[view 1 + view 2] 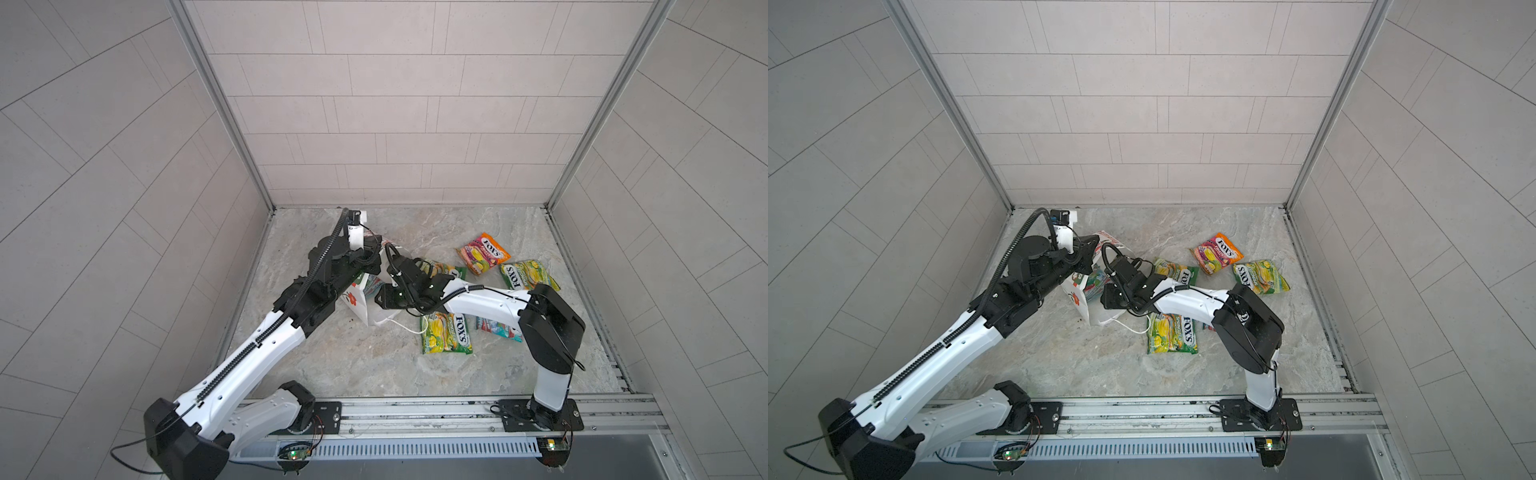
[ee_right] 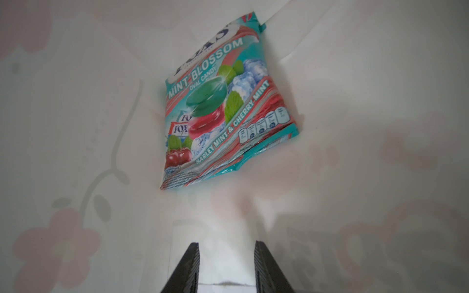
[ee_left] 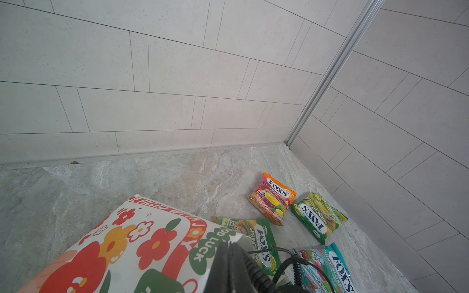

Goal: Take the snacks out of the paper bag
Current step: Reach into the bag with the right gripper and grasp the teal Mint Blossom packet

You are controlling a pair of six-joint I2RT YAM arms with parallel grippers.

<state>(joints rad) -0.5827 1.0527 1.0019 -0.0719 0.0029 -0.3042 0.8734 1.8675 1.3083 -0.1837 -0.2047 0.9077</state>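
Note:
The white paper bag (image 1: 355,300) (image 1: 1077,297) (image 3: 142,241) leans over at mid-left of the table. My left gripper (image 1: 371,253) (image 1: 1088,254) (image 3: 229,245) is shut on the bag's edge. Inside the bag, my right gripper (image 2: 226,244) (image 1: 384,297) (image 1: 1111,297) is open with nothing between its fingers. A teal-red snack (image 2: 223,106) lies deeper in the bag, ahead of it and apart. On the table lie an orange-purple snack (image 1: 482,252) (image 3: 271,197), three green-yellow snacks (image 1: 525,276) (image 1: 446,332) (image 1: 442,270) and another teal-red one (image 1: 496,328) (image 3: 327,266).
Tiled walls (image 1: 395,124) close the table at the back and both sides. A metal rail (image 1: 415,411) runs along the front edge. The bag's white cord handle (image 1: 409,328) trails on the table beside the near green-yellow pouch.

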